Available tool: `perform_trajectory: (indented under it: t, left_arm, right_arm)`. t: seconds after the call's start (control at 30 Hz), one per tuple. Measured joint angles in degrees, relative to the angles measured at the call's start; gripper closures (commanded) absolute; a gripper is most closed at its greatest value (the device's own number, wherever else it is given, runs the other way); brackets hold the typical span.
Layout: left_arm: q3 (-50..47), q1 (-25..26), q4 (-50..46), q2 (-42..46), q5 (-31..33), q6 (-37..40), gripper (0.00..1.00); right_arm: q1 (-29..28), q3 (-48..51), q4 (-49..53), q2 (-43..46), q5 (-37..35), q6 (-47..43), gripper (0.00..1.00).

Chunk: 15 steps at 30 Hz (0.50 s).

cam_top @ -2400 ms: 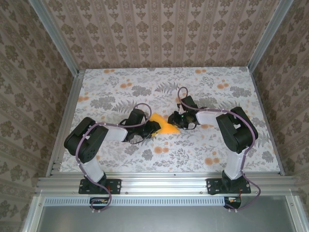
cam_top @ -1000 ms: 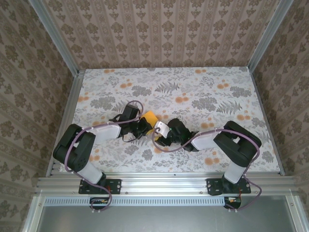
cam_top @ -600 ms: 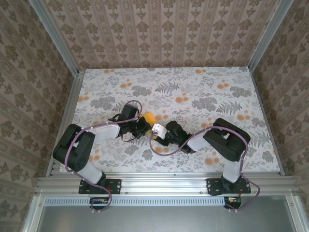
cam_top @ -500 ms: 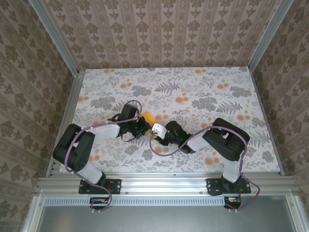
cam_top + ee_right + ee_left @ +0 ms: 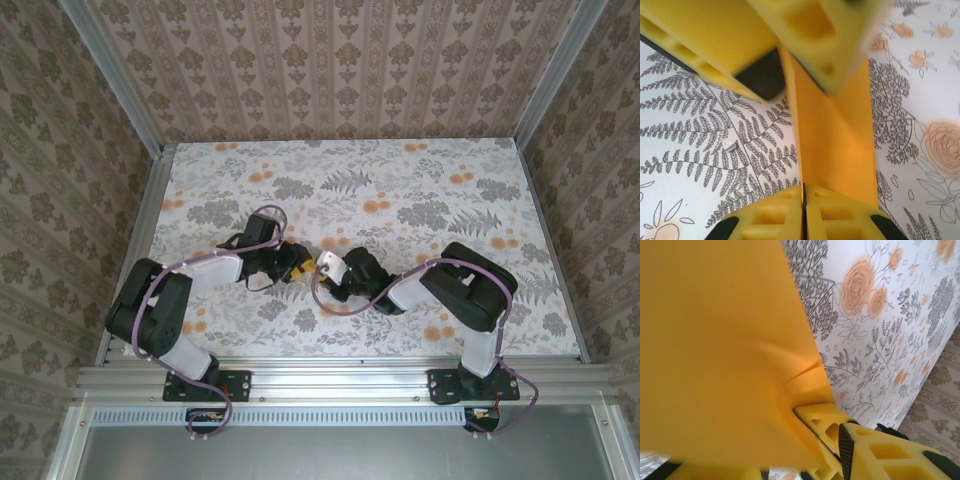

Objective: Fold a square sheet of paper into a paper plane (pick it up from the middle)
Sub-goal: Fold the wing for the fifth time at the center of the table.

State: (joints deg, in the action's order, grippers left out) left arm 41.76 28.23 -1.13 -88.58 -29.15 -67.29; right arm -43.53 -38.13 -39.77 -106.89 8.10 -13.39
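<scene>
The square sheet of paper [image 5: 307,262] is folded into a narrow orange-yellow strip and held off the tablecloth between both grippers, near the table's middle front. My left gripper [image 5: 292,262] is opening around its left end. In the left wrist view the paper [image 5: 715,340] covers most of the frame and runs down into the left gripper [image 5: 812,432]. My right gripper [image 5: 323,268] is shut on the other end. In the right wrist view the creased strip [image 5: 835,140] rises from the right gripper [image 5: 803,192] to the left gripper's yellow fingers [image 5: 810,30].
The floral tablecloth [image 5: 400,190] covers the table, which is boxed in by patterned walls and aluminium posts. A metal rail [image 5: 330,378] runs along the near edge by the arm bases. A tiny white scrap [image 5: 730,145] lies on the cloth under the paper.
Both grippers have carried the paper toward the near left and drawn close together. The paper has gone from a wide triangle to a small sliver between them, and the left wrist shifted slightly left.
</scene>
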Motion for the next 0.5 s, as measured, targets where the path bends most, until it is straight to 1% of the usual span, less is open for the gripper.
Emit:
perform_trajectory:
  t: [0.03, 0.13, 0.2, 0.27, 0.37, 0.5]
  left_arm:
    - [0.15, -0.68, -0.66, 0.81, 0.04, 0.72, 0.44]
    - [1.11, -3.32, -2.49, 2.99, 0.09, 3.26, 0.37]
    - [1.53, -5.27, -3.63, 4.72, 0.5, 5.25, 0.33]
    - [1.55, -7.02, -4.24, 6.34, 1.03, 7.17, 0.33]
    - [1.53, -8.98, -5.7, 8.09, 1.97, 10.1, 0.35]
    - [0.24, -11.26, -6.1, 8.83, 3.41, 13.22, 0.47]
  right_arm:
    - [0.83, -0.76, 1.38, 0.0, 1.53, 1.66, 0.91]
    - [2.86, -3.23, 4.9, 0.0, 5.7, 6.25, 0.91]
    - [3.85, -4.92, 6.99, 0.0, 8.22, 8.98, 0.91]
    - [4.59, -6.78, 9.4, -0.09, 10.54, 11.61, 0.92]
    - [4.98, -10.32, 12.63, -1.09, 13.51, 15.74, 0.93]
    - [4.98, -15.45, 17.03, -3.54, 16.61, 21.14, 0.95]
